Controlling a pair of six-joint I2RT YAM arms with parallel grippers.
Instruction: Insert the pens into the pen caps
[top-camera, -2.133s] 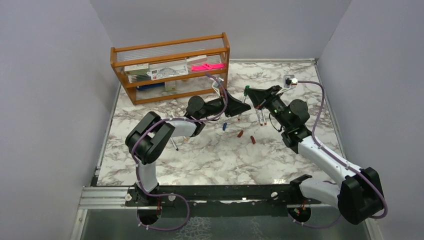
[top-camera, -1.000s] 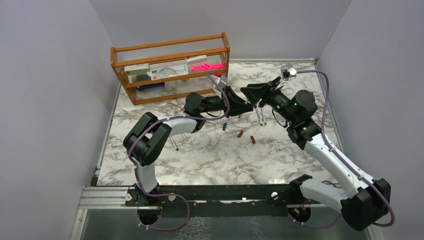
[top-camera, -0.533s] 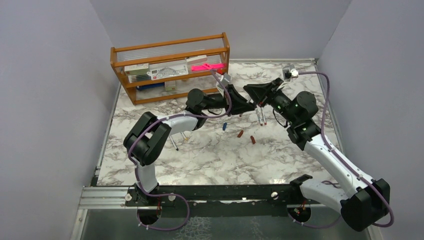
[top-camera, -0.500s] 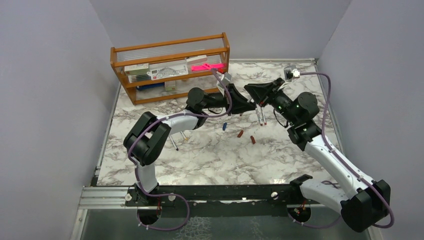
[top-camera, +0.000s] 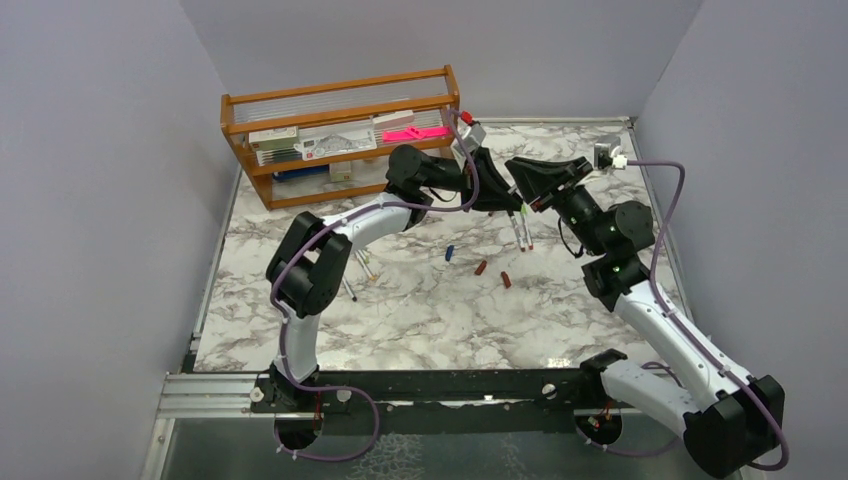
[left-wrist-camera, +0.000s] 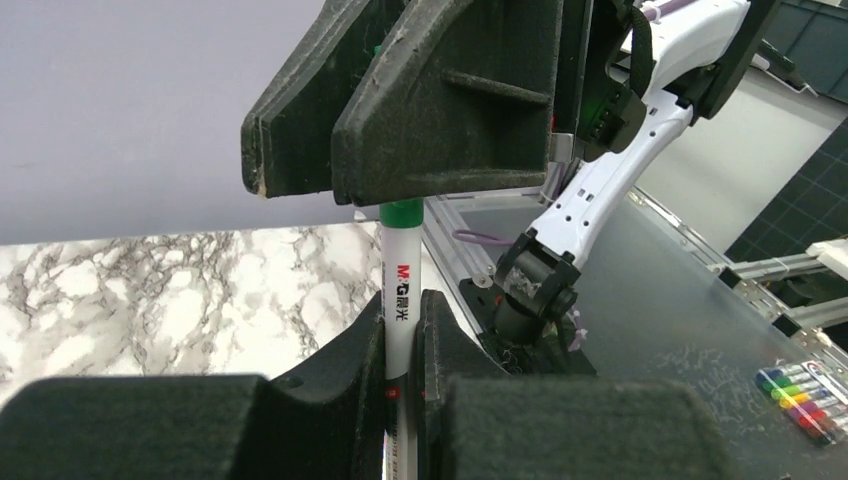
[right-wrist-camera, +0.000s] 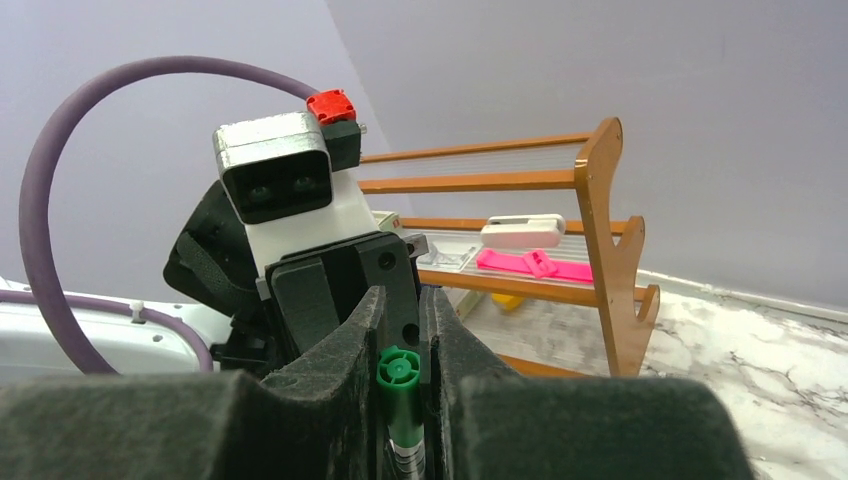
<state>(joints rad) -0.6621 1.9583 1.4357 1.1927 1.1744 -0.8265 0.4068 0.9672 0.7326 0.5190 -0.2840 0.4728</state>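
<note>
A pen (left-wrist-camera: 398, 300) with a white barrel is held in the air above the far middle of the bench (top-camera: 430, 310), between the 2 end effectors. Its barrel is pinched by the left end effector (left-wrist-camera: 402, 325), whose pads are pressed against it on both sides. The green cap (right-wrist-camera: 398, 378) at its end is gripped from the opposite side by the right end effector (right-wrist-camera: 402, 335), likewise closed on it.

Pen and cap are thus kept on 1 line, so that a push along that line can seat the cap. The cap appears to be on the pen's end; how fully it is seated cannot be told. The 2 end effectors are met nose to nose, almost touching.

Below them, 2 more pens (top-camera: 522, 232) lie side by side on the bench. A blue cap (top-camera: 450, 252) and 2 red caps (top-camera: 481, 267) are scattered just beside these, apart from one another. These are judged to be already capped.
</note>
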